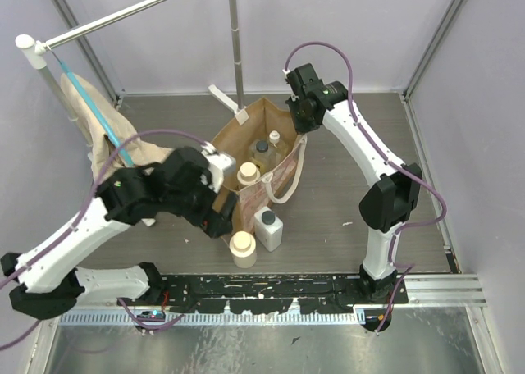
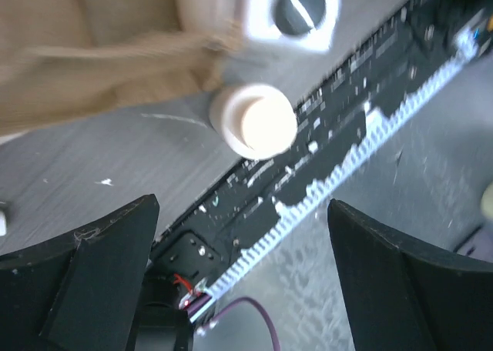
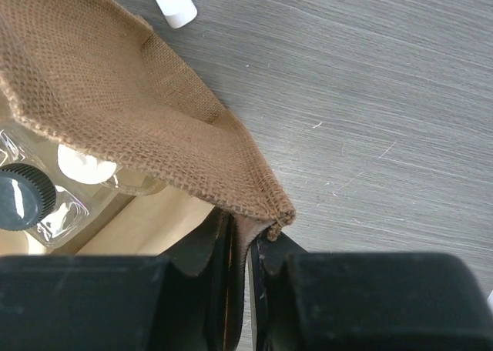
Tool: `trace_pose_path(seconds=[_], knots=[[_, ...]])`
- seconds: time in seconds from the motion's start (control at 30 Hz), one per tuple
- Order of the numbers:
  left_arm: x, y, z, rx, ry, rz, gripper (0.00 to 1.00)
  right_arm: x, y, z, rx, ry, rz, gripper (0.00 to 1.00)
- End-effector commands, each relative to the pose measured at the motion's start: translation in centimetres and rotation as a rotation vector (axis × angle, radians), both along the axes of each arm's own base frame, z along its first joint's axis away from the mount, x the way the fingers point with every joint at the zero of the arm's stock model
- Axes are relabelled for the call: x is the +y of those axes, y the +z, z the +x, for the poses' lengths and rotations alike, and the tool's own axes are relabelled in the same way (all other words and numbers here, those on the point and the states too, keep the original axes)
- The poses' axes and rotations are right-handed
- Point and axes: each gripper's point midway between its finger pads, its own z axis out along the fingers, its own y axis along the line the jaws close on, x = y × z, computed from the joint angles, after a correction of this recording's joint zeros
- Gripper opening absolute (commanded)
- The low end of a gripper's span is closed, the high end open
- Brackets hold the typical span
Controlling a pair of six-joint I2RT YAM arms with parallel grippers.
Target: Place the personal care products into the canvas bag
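Observation:
The canvas bag (image 1: 256, 136) stands open in the middle of the table. Inside it I see a cream round bottle (image 1: 248, 174), a clear dark-capped bottle (image 1: 262, 151) and a white-capped beige bottle (image 1: 274, 138). My right gripper (image 1: 302, 113) is shut on the bag's far right rim (image 3: 154, 112), holding it open; its jaws pinch the fabric (image 3: 250, 243). A second cream round bottle (image 1: 244, 247) and a white square dark-capped bottle (image 1: 268, 229) stand on the table in front of the bag. My left gripper (image 1: 217, 220) is open and empty, just left of them; both show in its view (image 2: 254, 122) (image 2: 291, 12).
A beige cloth with a blue strap (image 1: 107, 140) hangs from a rail (image 1: 123, 13) at the left. A vertical pole (image 1: 236, 38) and a small white object (image 1: 225, 98) are behind the bag. A black strip (image 1: 271, 288) runs along the near edge.

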Motion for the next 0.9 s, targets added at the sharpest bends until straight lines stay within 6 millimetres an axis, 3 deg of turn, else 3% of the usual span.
trace_pose_path(seconds=[0.0,0.17,0.53,0.87], knots=[[-2.1,-3.3,-4.4,0.08,-0.193,0.098,0.98,-1.1,1.7,1.5,-0.067,-0.016,-0.028,0.18],[-3.7,-5.4,-5.1,0.043,-0.276,0.188,0.98,-1.0,1.0,1.1,-0.052,-0.006,-0.016,0.18],[-5.5,-11.2,-3.3,-0.008,-0.275,0.292,0.98,-0.7,0.1,0.0,-0.025,0.016,0.008,0.18],[-6.8,-15.6,-2.9,-0.009,-0.302,0.303,0.98,-0.8,-0.1,-0.4,-0.011,0.021,0.006,0.18]])
